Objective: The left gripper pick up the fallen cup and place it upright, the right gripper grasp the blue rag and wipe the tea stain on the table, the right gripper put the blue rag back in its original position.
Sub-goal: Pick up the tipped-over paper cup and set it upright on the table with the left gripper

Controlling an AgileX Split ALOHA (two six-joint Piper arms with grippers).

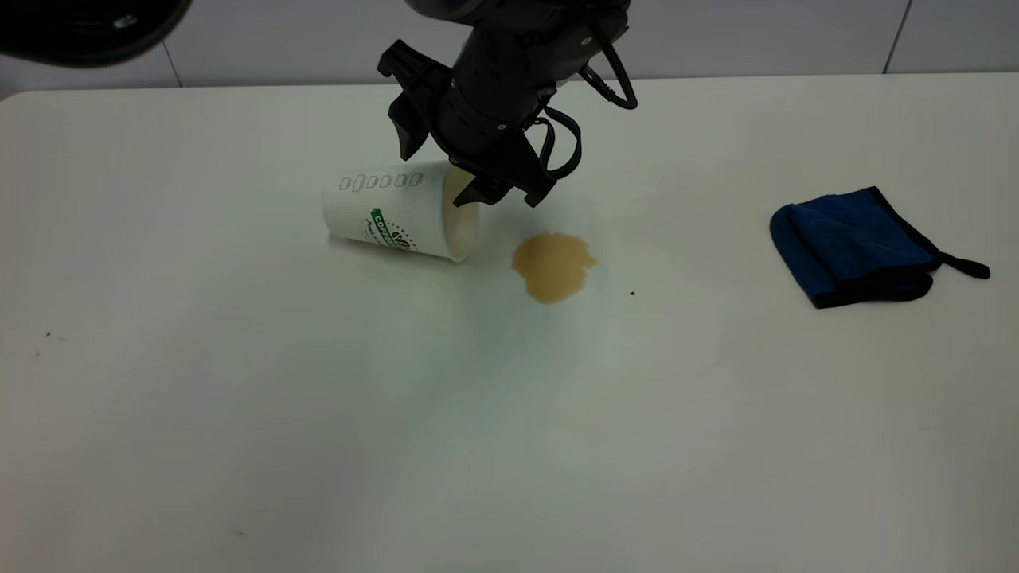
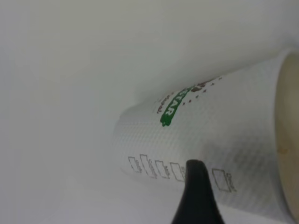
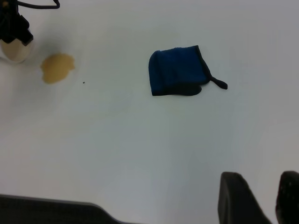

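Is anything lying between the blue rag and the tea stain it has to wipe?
Nothing visible except a tiny dark speck beside the tea stain; bare table runs from it to the blue rag. The cup lies on the stain's far side.

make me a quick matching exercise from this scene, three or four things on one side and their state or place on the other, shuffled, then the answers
Things:
1. cup
2. blue rag
3. tea stain
4. left gripper

States or places:
A. folded, alone toward the right of the table
B. brown puddle beside the cup's mouth
C. lying on its side
D. at the cup's rim

Pairs: 1-C, 2-A, 3-B, 4-D
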